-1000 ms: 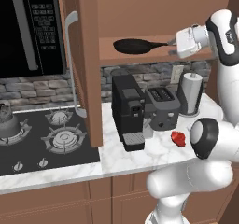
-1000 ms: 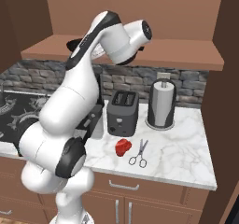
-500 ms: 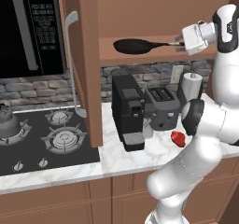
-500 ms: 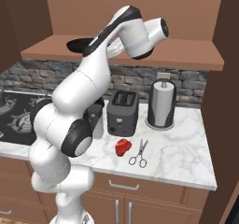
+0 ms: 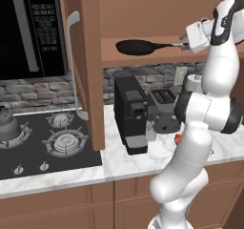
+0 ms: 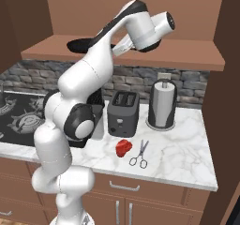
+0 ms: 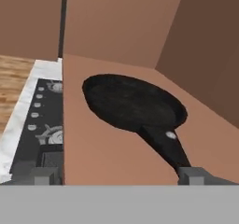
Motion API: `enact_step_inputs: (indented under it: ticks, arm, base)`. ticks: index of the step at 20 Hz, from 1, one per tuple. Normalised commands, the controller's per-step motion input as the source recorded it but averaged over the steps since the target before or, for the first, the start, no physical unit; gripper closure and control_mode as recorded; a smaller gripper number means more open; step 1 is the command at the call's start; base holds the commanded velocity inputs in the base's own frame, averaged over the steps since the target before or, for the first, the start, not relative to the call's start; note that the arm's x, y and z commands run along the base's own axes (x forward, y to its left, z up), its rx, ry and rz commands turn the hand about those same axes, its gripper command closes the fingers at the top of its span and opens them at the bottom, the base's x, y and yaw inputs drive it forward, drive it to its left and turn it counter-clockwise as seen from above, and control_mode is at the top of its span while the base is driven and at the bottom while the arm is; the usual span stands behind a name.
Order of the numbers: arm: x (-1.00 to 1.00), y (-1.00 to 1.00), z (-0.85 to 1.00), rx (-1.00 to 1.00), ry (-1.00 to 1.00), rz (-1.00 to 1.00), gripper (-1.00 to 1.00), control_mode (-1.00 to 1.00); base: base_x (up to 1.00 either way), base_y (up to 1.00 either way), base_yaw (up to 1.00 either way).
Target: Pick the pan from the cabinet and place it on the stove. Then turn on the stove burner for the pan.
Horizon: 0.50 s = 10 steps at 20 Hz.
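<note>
On the smooth wooden shelf [image 7: 112, 157] (flat) sits the round matte-black pan [image 7: 133, 102].

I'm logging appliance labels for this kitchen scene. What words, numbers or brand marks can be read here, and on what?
Microwave keypad: rows of small light marks, too blurred to read.
Stove knobs: no readable markings.
Pan, coffee machine, toaster: no text.

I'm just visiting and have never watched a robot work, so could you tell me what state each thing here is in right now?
pan: lying flat on the cabinet shelf, not lifted.
cabinet: door swung open.
gripper: open, one fingertip at the pan's handle end.
stove: no pan on it, no flame showing.
kettle: standing on a back burner.
scissors: lying on the counter, blades shut.
</note>
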Motion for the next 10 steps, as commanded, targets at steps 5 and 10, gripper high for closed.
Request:
enact_step_inputs:
  ticks: [5,10]
  arm:
    - [0.32,-0.11,-0.19,-0.04,0.00,0.00,-1.00,-1.00]
    - [0.27,-0.02,-0.30,-0.03,0.00,0.00,-1.00,-1.00]
  base:
    - [0.00,0.00,0.00]
    - [0.00,0.00,0.00]
